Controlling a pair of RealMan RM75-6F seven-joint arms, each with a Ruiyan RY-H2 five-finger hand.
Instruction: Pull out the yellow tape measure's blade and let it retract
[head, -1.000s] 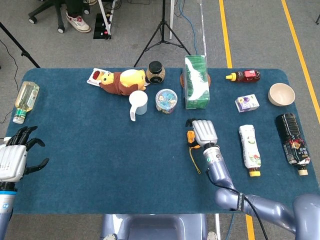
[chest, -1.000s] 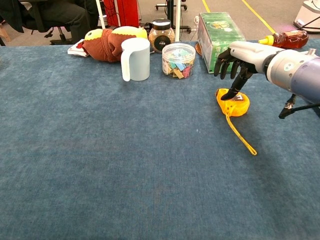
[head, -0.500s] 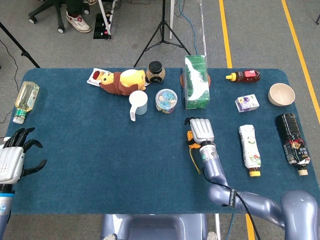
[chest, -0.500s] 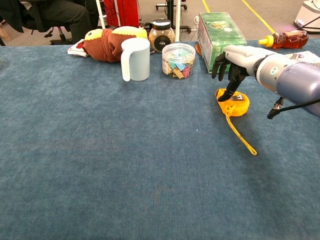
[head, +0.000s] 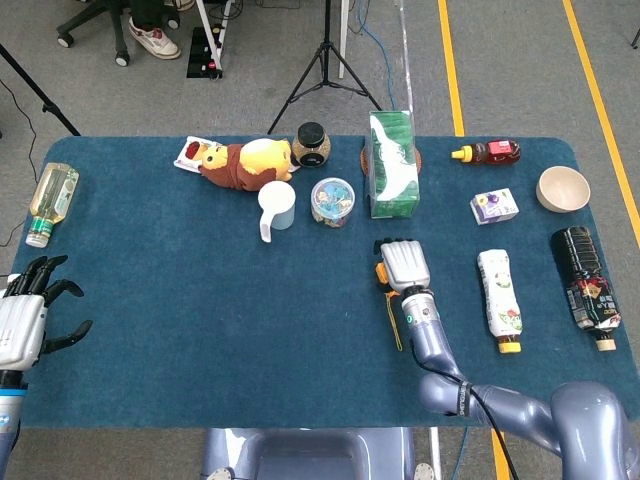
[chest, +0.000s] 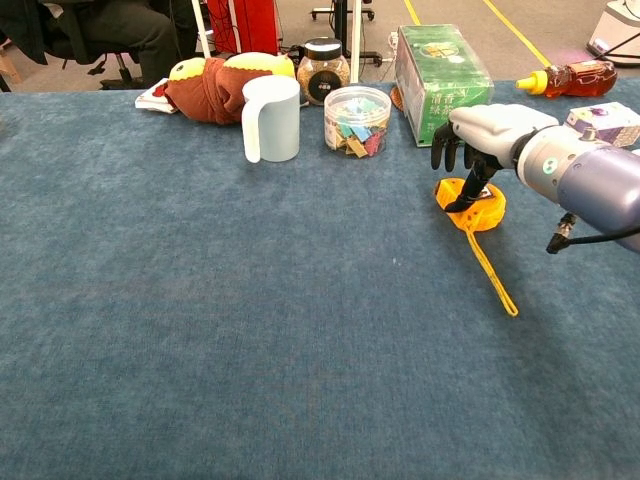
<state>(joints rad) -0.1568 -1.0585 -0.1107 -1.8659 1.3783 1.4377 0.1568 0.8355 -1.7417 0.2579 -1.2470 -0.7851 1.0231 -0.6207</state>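
Robot lab, tripod (head: 325, 60), floor tape lines (head: 452, 80), blue-clothed table (head: 200, 320)

tape measure (head: 381, 272): case largely covered by right hand (head: 406, 264) in head view.
grip: contact of fingers (chest: 468, 190) with case unclear.
left hand (head: 28, 315): cropped at left edge, absent from chest view.

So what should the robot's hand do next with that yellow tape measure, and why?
Probably press a little more firmly on the case. The right hand has a finger down on the yellow tape measure but does not grip it, and the strap lies loose on the table; the left hand hangs open, far off.
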